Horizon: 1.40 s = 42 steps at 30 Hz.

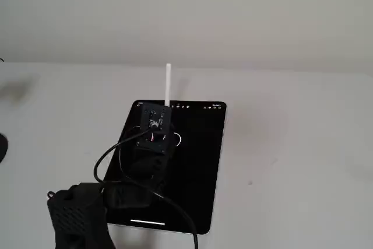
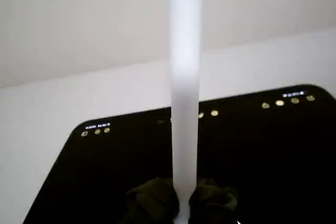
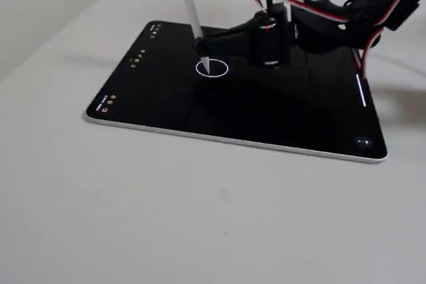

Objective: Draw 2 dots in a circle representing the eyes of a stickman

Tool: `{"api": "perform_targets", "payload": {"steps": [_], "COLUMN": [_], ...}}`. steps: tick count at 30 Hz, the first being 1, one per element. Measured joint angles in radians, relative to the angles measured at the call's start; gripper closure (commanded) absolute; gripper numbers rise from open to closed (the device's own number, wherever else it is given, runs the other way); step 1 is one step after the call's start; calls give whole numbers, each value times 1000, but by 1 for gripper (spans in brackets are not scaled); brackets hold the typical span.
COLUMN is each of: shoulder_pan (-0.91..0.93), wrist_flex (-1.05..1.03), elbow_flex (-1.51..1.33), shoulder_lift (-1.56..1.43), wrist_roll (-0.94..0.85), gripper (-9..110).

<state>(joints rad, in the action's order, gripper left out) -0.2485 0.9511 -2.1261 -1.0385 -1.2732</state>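
A black tablet (image 3: pixel 279 118) lies flat on the white table. A thin white circle (image 3: pixel 220 69) is drawn on its screen; I see no dots inside it. My gripper (image 3: pixel 202 45) is shut on a white stylus (image 3: pixel 189 4) and holds it nearly upright. The stylus tip (image 3: pixel 205 66) sits inside the left part of the circle, at or just above the glass. In the wrist view the stylus (image 2: pixel 185 103) rises between the two dark fingers (image 2: pixel 152 203). In a fixed view the stylus (image 1: pixel 168 86) sticks up above the arm, which hides most of the circle.
The arm's black body and red, white and black cables (image 3: pixel 313 8) hang over the tablet's far right side. Small toolbar icons (image 3: pixel 136 58) line the tablet's left edge. The bare white table (image 3: pixel 200 217) surrounds the tablet.
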Motion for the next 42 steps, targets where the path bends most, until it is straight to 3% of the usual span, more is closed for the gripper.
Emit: {"api": "perform_targets", "payload": {"steps": [15, 25, 42], "shoulder_pan": [0, 51, 71], "wrist_flex": [23, -95, -127], "elbow_flex": [0, -2, -2], "shoulder_lift": [14, -118, -133], "wrist_roll": [-14, 123, 32], "gripper": [102, 102, 102]}}
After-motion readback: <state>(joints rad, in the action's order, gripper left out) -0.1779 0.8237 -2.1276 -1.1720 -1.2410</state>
